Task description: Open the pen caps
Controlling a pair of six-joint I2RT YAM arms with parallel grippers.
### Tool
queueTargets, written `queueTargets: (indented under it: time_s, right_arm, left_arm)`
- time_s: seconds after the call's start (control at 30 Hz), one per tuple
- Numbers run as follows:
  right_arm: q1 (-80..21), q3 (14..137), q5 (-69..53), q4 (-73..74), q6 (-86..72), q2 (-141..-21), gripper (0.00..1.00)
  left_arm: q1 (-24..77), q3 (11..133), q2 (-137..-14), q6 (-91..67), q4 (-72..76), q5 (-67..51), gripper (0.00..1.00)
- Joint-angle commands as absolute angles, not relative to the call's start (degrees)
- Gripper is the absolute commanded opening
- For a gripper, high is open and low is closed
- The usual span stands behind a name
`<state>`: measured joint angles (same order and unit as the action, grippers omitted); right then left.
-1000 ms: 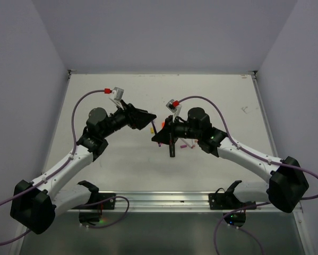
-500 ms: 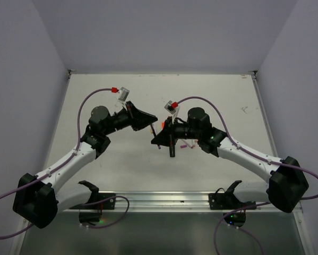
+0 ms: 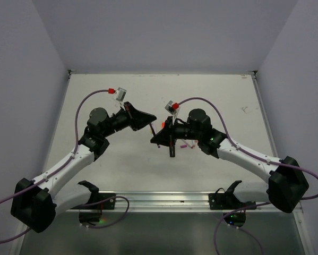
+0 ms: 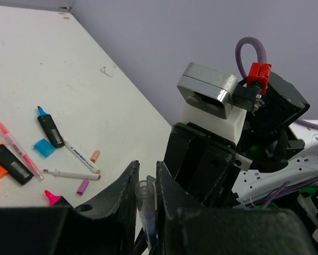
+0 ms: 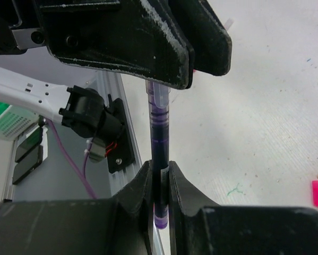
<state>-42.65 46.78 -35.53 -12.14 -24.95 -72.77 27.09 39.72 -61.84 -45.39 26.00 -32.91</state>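
Left claw clamps cap, right claw pen

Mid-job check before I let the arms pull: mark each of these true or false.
1. The jaws of the right gripper are clamped on the purple pen. True.
2. The jaws of the left gripper stand wide open, away from the pen. False: they are closed on its clear cap.
3. The purple pen lies flat on the table. False: it is held in the air between the two grippers.
4. A loose blue cap lies on the table beside a black highlighter. True.
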Motion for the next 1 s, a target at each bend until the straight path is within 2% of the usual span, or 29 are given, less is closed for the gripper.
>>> queueTargets:
  time_s: [0.0,0.23,0.43,0.67,0.97]
  right_arm:
    - [-42.5,43.3,-35.0,-9.9,-23.2,-72.1,0.0]
    - [-42.6,38.4,-33.6,-10.5,-22.1,-72.2,0.0]
    - [-42.6,36.2,-33.5,-12.1,-22.3,-72.9,0.0]
    - [-42.6,37.3,-22.3,-5.9,-22.9,-73.6,0.0]
    - [-42.6,42.9,-16.8,-0.3,-25.2,-79.9,0.0]
  left_arm:
    - [26.5,40.3,-57.0,-44.5,28.6,-21.6,0.0]
    - [26.5,41.9,-54.1,-41.9,25.7,-5.4,0.0]
    - [26.5,43.9,-54.1,-38.9,24.6,1.1,0.0]
    - [26.5,49.7,-61.3,-37.0,7.0,-1.8,0.0]
    - [27.2,48.8,-75.0,-40.2,-7.0,-11.1,0.06]
